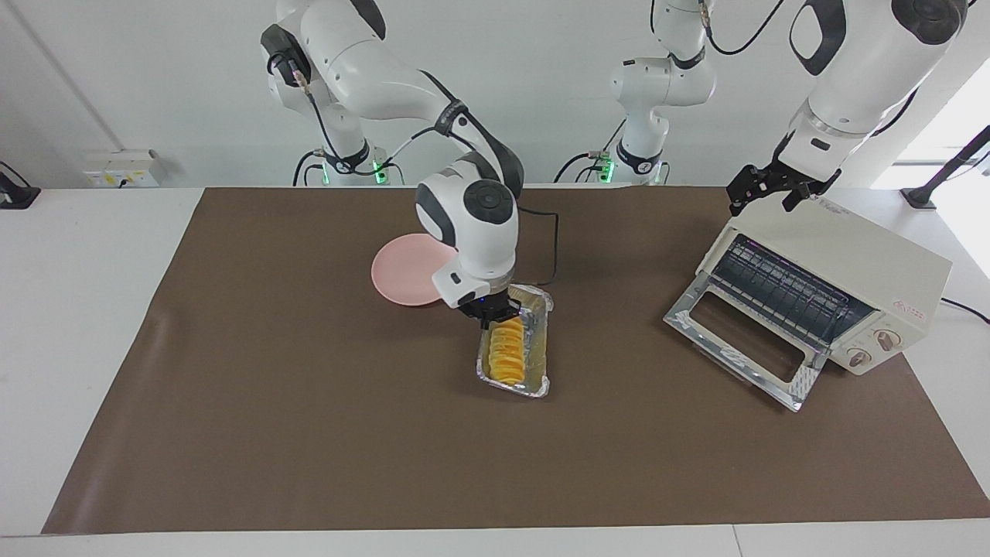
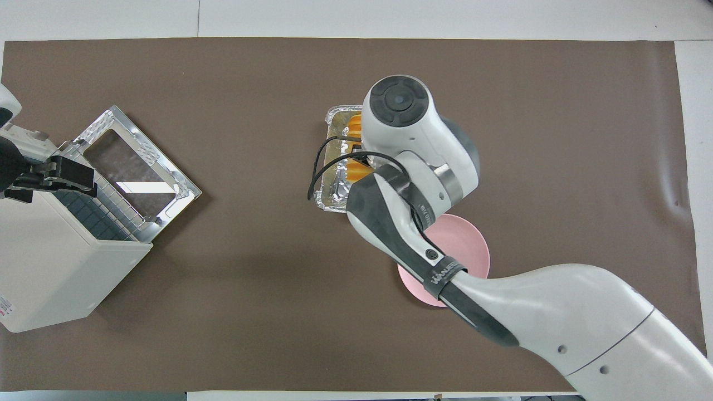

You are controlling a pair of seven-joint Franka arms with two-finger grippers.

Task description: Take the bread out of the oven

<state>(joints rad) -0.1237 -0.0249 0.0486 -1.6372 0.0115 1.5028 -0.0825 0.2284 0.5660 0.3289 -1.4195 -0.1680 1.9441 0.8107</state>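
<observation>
Right gripper (image 1: 495,312) sits low over the bread (image 1: 506,352) in its foil tray (image 1: 541,309) mid-table; finger opening indiscernible. Left gripper (image 1: 773,188) spread empty above the open oven (image 1: 866,263).

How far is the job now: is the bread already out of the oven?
Done: the oven stands with its door down and its rack bare; the bread lies in the foil tray out on the mat. In hand: the right hand is at the foil tray's edge, its finger opening indiscernible. The left hand waits over the oven's top. Possibly left: moving the bread to the pink plate.
</observation>
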